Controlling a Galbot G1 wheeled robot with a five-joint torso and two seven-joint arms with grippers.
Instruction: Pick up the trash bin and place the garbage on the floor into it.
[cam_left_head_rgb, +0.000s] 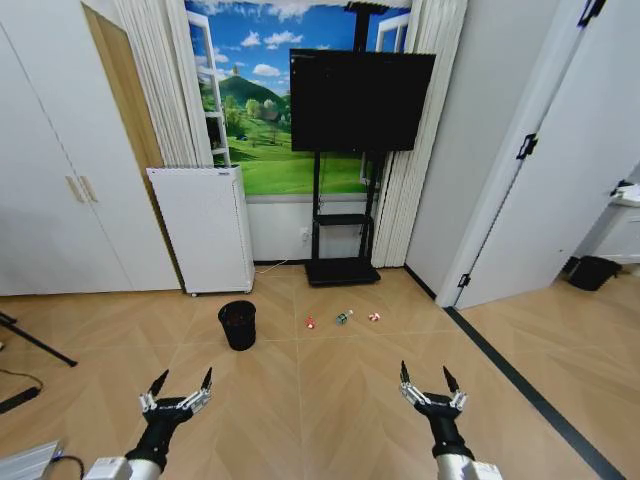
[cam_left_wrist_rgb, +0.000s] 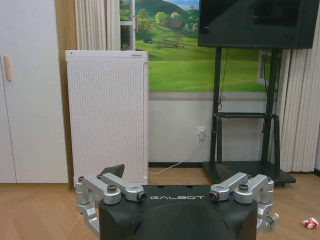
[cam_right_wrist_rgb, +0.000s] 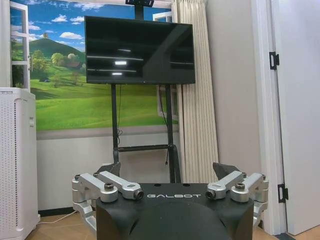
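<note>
Grippers, left gripper (cam_left_head_rgb: 182, 384) and right gripper (cam_left_head_rgb: 424, 378), hang spread and empty, well short of the trash bin (cam_left_head_rgb: 238, 325) and the garbage (cam_left_head_rgb: 343, 318), presumably awaiting approach.

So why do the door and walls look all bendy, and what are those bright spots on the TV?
Head view: a wide lens bows the door and walls near the edges. Right wrist view: the dark TV mirrors ceiling lights as small glare spots. Left wrist view: even light, soft shadows under the TV stand.

"GALBOT" stands on the left gripper (cam_left_wrist_rgb: 175, 187) and right gripper (cam_right_wrist_rgb: 170, 185) housings.
</note>
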